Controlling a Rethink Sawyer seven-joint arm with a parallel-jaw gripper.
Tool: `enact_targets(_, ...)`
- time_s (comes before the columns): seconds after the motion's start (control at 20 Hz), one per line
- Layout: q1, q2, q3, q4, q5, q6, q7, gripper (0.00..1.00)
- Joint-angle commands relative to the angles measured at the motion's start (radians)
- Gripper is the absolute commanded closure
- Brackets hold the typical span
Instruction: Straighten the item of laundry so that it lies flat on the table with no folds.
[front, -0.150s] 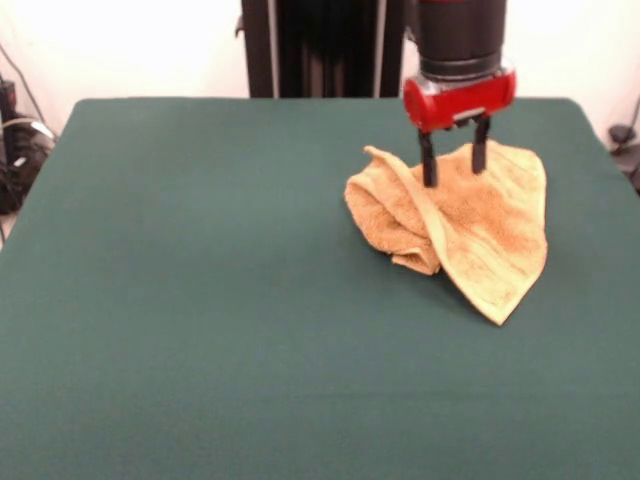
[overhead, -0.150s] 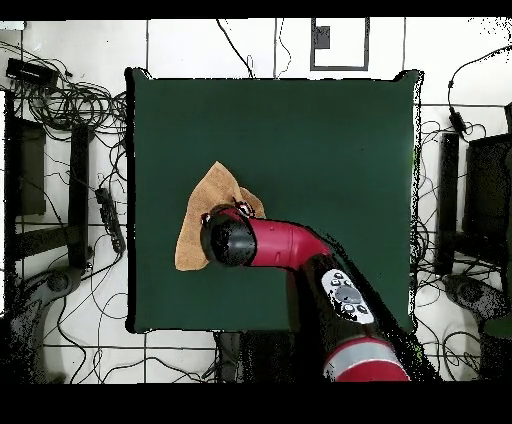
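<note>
Towel (front, -0.150s: 470, 235) on green desk (front, -0.150s: 200, 300) — crumpled, not flat; front view puts it right of centre, toward far edge; left part bunched in thick fold, right part spread down to pointed corner nearest camera; woven border band runs along folded edge. Claw (front, -0.150s: 453, 160) directly above towel's upper middle; two dark fingers (front, -0.150s: 428, 165) apart — open, nothing held; tips' height above cloth and contact unclear. Overhead view: arm (overhead, -0.150s: 300, 250) covers part of towel (overhead, -0.150s: 205, 215).
</note>
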Motion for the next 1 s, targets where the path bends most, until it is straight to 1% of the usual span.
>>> enact_targets(0.05, -0.029, -0.020, 0.053, -0.173, -0.092, 0.199, -0.081, 0.00)
enact_targets(0.25, -0.058, 0.007, 0.071, -0.202, -0.145, 0.215, -0.090, 0.00)
enact_targets(0.5, -0.086, 0.071, 0.085, -0.223, -0.207, 0.183, -0.089, 0.00)
enact_targets(0.7, -0.098, 0.074, 0.098, -0.215, -0.234, 0.164, -0.069, 0.00)
enact_targets(1.0, -0.140, 0.091, 0.119, -0.175, -0.261, 0.116, -0.042, 0.00)
